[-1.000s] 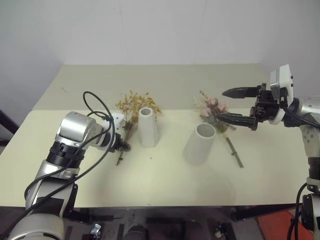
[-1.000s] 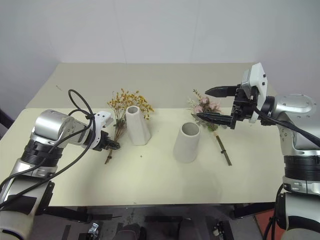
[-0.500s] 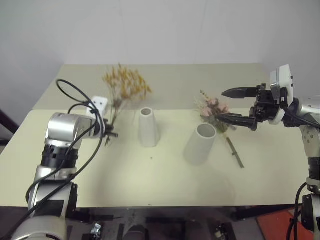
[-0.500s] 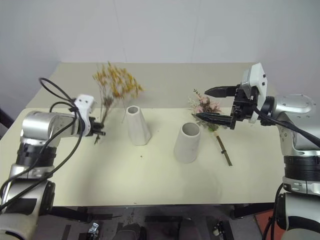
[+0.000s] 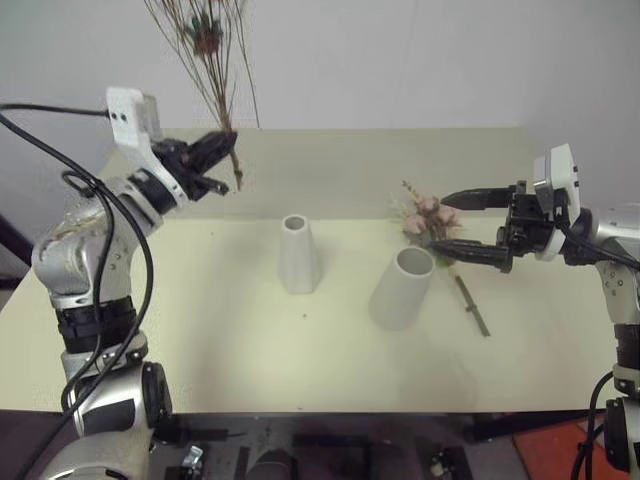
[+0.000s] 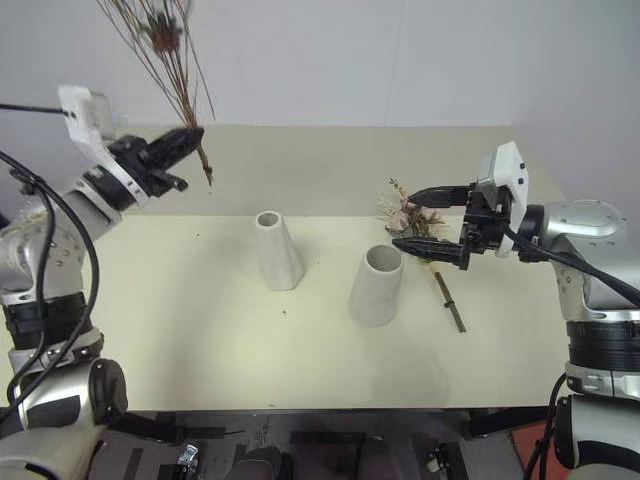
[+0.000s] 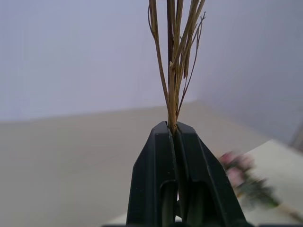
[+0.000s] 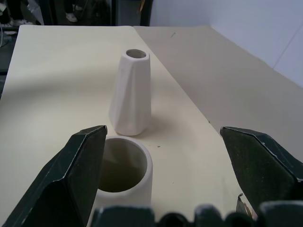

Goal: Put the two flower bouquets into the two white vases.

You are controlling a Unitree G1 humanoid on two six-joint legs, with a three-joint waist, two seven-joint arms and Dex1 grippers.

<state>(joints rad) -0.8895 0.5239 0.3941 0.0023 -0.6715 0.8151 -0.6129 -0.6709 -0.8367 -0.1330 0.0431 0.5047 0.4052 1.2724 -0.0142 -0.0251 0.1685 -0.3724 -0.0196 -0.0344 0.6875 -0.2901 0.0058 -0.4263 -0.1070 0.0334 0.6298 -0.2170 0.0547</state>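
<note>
Two vases stand upright mid-table, both empty: the slim vase [image 5: 297, 254] to the left, the wide vase [image 5: 402, 288] just right of it, the two apart. Left gripper [image 5: 214, 152] is clamped on the thin brown stems of the yellow spray [image 5: 205, 45], held high over the table's far left part, flower heads running up out of frame, a short stub of stem [image 5: 237, 176] poking below the fingers. Right gripper [image 5: 457, 223] hangs spread wide, empty, near the pink rose bunch [image 5: 426, 218], which lies flat on the table behind and right of the wide vase, its stem [image 5: 468, 304] trailing toward the near edge. Risks, as I judge them: the slim neck is narrow and the stub short, so a poor line-up could splay the stems on the rim or tip the vase; the right fingers sit close to the wide vase and could nudge it when reaching for the roses. Open table lies in front of both vases and toward the left edge; the roses lie well in from the right edge.
</note>
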